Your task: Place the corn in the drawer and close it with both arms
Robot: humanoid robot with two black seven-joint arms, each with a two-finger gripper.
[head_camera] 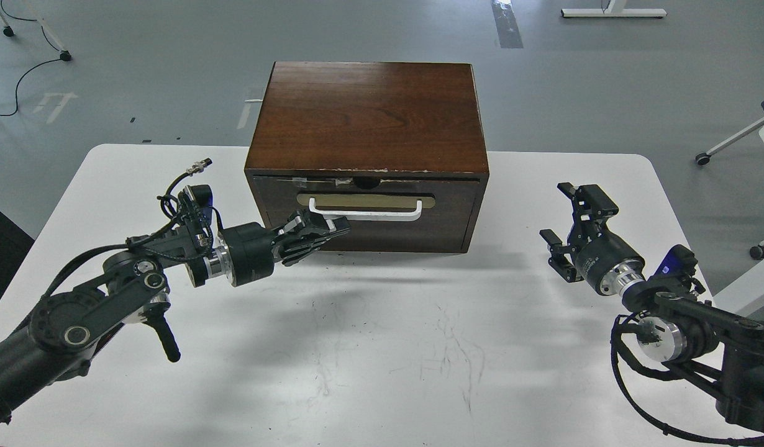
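Note:
The dark brown drawer (453, 208) sits pushed in, its front flush with the wooden cabinet (369, 115). Its white bar handle (364, 215) lies on the beige oval plate. The corn is out of view. My left gripper (323, 233) is shut, with its fingertips against the drawer front just below the left end of the handle. My right gripper (556, 211) is open and empty, hovering above the table to the right of the cabinet, apart from it.
The cabinet stands at the back middle of the white table (382, 347). Grey floor lies beyond, with a chair's castors (702, 158) at the right and a cable (22, 77) at the far left.

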